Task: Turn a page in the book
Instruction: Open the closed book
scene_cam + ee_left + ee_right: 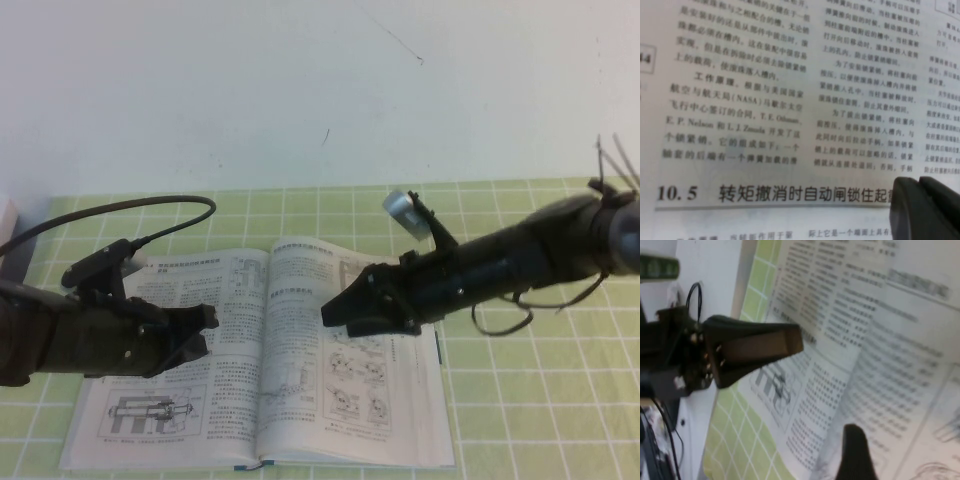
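Two grippers [207, 331] [335, 312] above open book [180, 425].

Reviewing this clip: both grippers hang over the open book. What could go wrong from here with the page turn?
1. The right gripper, open, hovers near the spine, not at the page's free edge; closing there could crease the paper or catch several leaves.
2. The left gripper sits low over the book's left leaf, so a turned page may land on it.
3. Both arms crowd the spine and might collide.

A green mat [520, 400] with a white grid covers the table, below a plain white wall [250, 90].
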Available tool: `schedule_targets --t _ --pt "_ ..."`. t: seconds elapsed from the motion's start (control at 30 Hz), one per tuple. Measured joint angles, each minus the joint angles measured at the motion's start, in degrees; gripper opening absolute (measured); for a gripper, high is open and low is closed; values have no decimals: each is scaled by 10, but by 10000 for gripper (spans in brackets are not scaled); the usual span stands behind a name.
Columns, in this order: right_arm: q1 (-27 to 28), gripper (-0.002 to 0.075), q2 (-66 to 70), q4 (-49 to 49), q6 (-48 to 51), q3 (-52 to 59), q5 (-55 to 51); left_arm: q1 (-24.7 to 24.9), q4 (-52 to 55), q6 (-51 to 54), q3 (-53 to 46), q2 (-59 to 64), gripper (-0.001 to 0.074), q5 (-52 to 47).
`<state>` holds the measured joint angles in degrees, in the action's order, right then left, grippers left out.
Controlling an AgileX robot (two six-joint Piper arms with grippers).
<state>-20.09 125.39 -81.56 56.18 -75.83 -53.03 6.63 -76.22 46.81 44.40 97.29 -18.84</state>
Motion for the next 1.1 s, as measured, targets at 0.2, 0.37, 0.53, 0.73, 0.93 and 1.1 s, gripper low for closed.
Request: schedule_targets --t 0.2,0.37,0.53,0.73,0.93,1.1 --pt "3 445 -39 249 -175 -53 -20 0 -11 16 0 0 -4 -3" --pt "3 445 -35 382 -264 -55 -31 0 -13 16 0 0 -4 -6" --pt "-4 445 -23 401 -279 -55 -30 0 -13 17 0 0 -4 -7" --pt "-5 444 -11 373 -269 -57 -27 0 -13 19 0 0 -4 -11" --pt "-5 444 14 257 -207 -58 -27 0 -13 19 0 0 -4 -11" --pt "-7 444 32 154 -104 -58 -14 0 -14 21 0 0 -4 -17"
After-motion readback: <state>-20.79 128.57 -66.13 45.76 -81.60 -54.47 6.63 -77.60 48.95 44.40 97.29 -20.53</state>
